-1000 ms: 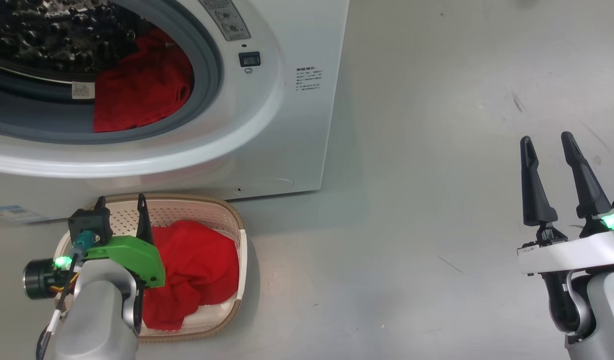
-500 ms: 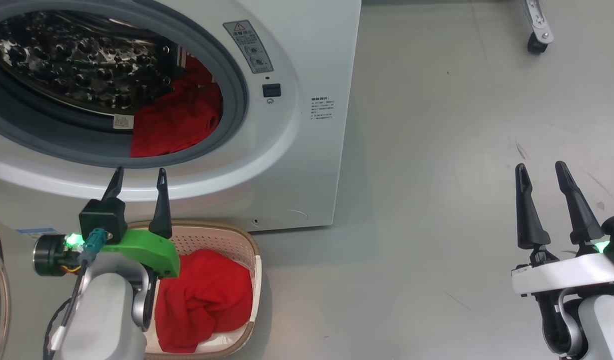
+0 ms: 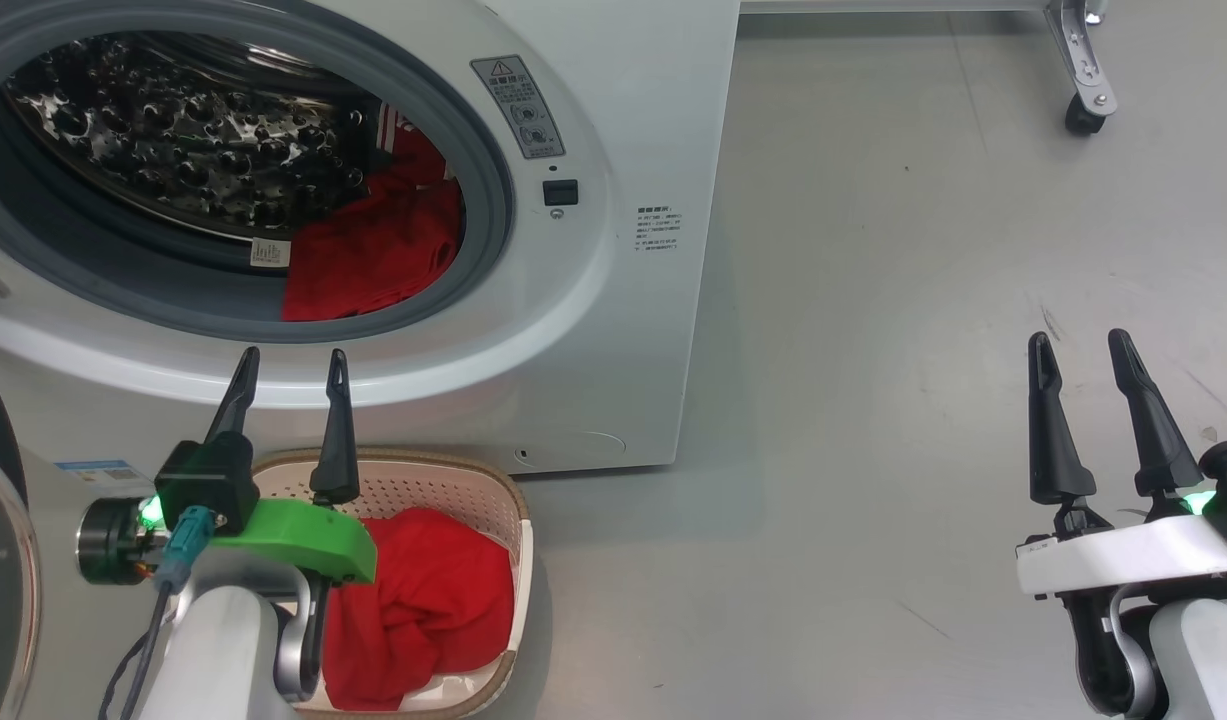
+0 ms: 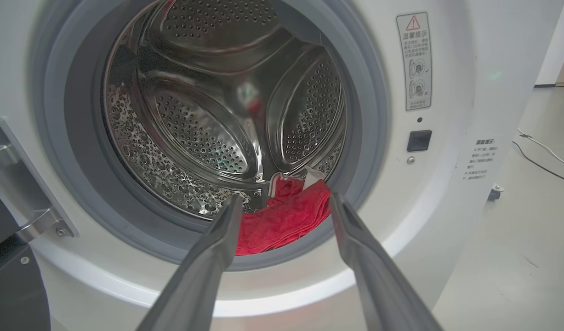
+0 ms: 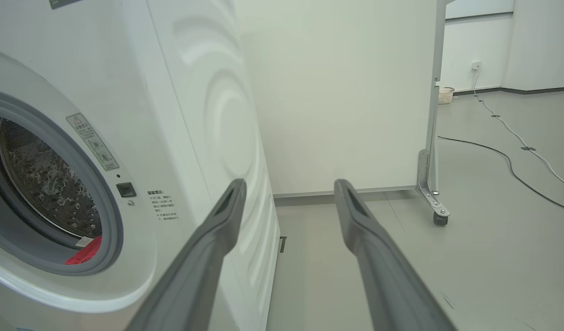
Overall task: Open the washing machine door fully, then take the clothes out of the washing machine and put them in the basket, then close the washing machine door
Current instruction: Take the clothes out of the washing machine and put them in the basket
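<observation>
While the right tool [image 3: 1080, 338] hangs open and empty as before, the left tool [image 3: 294, 354], spread and empty, has risen from the basket [image 3: 518, 520] toward the machine [image 3: 613, 330] mouth; some clothes [image 3: 423, 600] lie in the basket, others in the drum [image 3: 173, 130].

On the front of the big white front-loading washing machine [image 4: 452, 220], upper right of the left wrist frame: a tall grey warning sticker [image 4: 413, 60] with a red triangle and exclamation mark, the Chinese heading 温馨提示, and two round pictograms below. Lower right of it: a small block of grey printed lines [image 4: 483, 158], too fine to read. In the head frame, on the grey rubber ring [image 3: 488, 230]: a small white tag [image 3: 270, 253], marks illegible. At the lower left: a small blue sticker [image 3: 93, 470], unreadable.
</observation>
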Available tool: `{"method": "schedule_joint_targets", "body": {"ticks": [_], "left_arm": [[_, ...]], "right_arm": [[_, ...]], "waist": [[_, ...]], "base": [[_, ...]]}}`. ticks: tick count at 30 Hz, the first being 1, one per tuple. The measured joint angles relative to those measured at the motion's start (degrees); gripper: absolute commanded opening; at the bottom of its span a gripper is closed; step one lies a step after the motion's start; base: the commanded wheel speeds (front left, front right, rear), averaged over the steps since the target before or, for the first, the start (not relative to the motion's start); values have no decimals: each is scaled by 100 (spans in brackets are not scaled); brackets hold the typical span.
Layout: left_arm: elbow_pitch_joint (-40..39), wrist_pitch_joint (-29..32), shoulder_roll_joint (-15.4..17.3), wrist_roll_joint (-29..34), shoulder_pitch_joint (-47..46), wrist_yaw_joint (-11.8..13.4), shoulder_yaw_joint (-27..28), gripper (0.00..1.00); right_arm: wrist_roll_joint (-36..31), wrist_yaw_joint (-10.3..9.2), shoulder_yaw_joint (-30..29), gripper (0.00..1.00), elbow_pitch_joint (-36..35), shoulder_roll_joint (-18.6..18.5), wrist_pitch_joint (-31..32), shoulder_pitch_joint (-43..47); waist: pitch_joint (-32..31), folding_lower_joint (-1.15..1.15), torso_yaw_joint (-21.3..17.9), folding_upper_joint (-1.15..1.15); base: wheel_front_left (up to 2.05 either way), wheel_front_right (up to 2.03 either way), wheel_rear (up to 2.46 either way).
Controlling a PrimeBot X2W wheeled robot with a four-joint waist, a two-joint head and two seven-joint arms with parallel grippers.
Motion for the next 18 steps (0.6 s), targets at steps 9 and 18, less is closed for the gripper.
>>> {"method": "schedule_joint_targets", "body": {"ticks": [9,18], "left_arm": [[-382,0,5,-73,327,178,-100,100],[-634,0,11,-111,514,287,-263,100]], "right_arm": [[-1,-26,-1,100,-56,45,0,65],[-8,-26,-7,100,-74,58,0,105]], "waist": [[0,0,-9,0],[20,0,-37,0]], "base": [[0,0,0],[0,0,0]]}}
